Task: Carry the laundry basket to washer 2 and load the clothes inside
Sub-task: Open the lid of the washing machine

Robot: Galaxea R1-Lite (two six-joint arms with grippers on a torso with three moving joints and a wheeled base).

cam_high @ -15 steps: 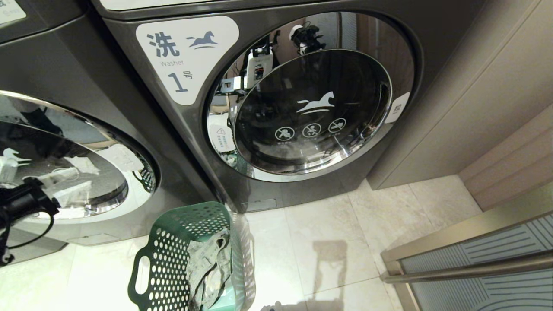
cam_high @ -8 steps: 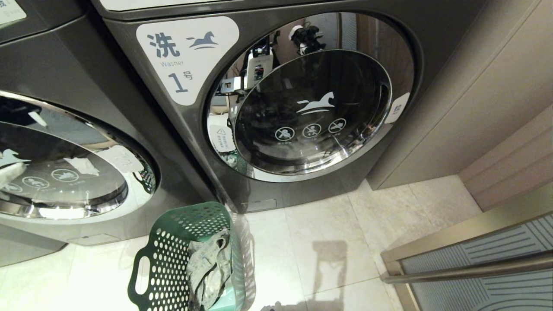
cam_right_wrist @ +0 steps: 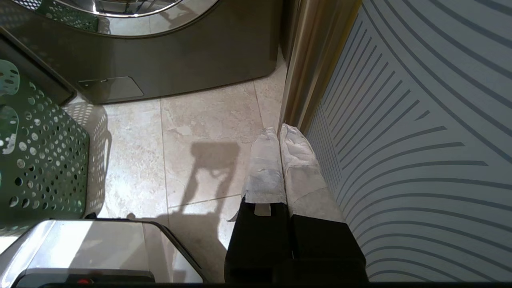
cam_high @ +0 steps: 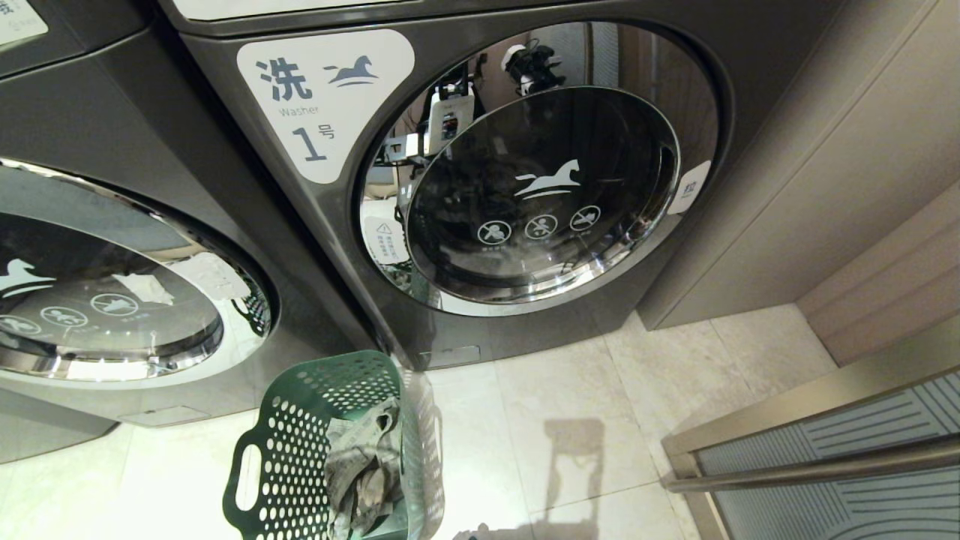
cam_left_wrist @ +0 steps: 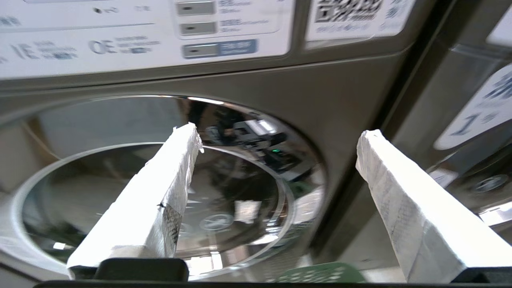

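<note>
Left gripper (cam_left_wrist: 276, 150) gone from head view, fingers spread; right gripper (cam_right_wrist: 279, 134) fingers clenched.

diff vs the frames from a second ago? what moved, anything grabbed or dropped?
The left arm, a second ago at the head view's left edge in front of the left washer door, has left that view. Its left pincer is open, empty, facing that door. Nothing grabbed or dropped. Unchanged: laundry basket on the floor with the clothes inside, both doors closed, right pincer shut.
</note>
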